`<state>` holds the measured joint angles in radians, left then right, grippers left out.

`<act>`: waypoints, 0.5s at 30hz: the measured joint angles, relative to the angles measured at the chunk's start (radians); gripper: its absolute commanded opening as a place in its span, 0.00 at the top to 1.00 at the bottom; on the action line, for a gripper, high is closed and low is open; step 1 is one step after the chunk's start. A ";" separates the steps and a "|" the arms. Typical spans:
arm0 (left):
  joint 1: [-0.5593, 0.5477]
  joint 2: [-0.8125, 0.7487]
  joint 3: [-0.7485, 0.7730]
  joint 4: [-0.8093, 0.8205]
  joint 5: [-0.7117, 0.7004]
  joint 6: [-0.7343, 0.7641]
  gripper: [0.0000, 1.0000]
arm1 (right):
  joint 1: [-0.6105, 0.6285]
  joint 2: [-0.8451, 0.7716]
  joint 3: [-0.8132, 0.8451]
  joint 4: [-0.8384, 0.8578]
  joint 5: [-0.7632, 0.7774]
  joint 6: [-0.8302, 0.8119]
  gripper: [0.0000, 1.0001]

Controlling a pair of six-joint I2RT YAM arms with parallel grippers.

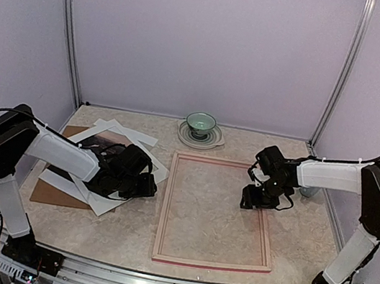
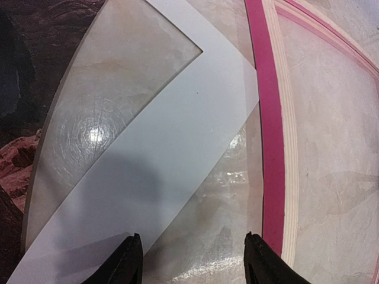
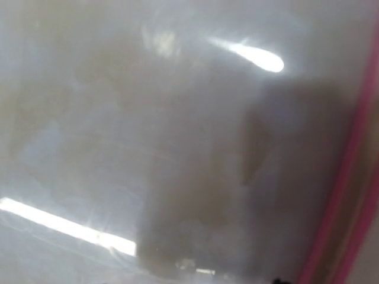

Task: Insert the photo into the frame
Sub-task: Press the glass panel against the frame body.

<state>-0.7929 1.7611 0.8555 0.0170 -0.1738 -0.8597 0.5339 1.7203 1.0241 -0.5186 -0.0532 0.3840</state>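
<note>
The left claw [image 2: 195, 267] hangs low over the counter [image 1: 122, 240], its fingers standing apart with nothing between them, above a corner of the white mat [image 2: 177, 136] just beside the pink frame [image 2: 267, 118]. The photo [image 2: 29, 65] lies left of the frame, outside it, by the mat. The right claw [image 1: 252, 198] hovers over the frame's right side; whether it's wide or narrow I cannot tell.
</note>
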 measured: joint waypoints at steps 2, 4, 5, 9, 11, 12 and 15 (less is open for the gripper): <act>0.000 0.000 0.000 0.000 0.000 0.000 0.42 | 0.000 -0.009 0.024 -0.018 0.017 0.001 0.33; 0.000 0.000 0.000 0.000 0.000 0.000 0.42 | 0.000 -0.022 0.058 -0.029 0.036 0.002 0.31; 0.000 0.000 0.000 0.000 0.000 0.000 0.42 | 0.000 -0.033 0.082 -0.031 0.049 0.002 0.30; 0.000 0.000 0.000 0.000 0.000 0.000 0.42 | -0.010 -0.057 0.163 -0.029 0.079 0.002 0.28; 0.000 0.000 0.000 0.000 0.000 0.000 0.42 | -0.015 -0.056 0.205 -0.021 0.085 0.003 0.27; 0.000 0.000 0.000 0.000 0.000 0.000 0.42 | -0.018 -0.050 0.222 -0.018 0.087 0.003 0.27; 0.000 0.000 0.000 0.000 0.000 0.000 0.42 | -0.020 -0.003 0.271 -0.004 0.092 0.003 0.26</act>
<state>-0.7933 1.7611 0.8551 0.0174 -0.1734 -0.8600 0.5137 1.7168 1.2953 -0.5224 0.0383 0.3874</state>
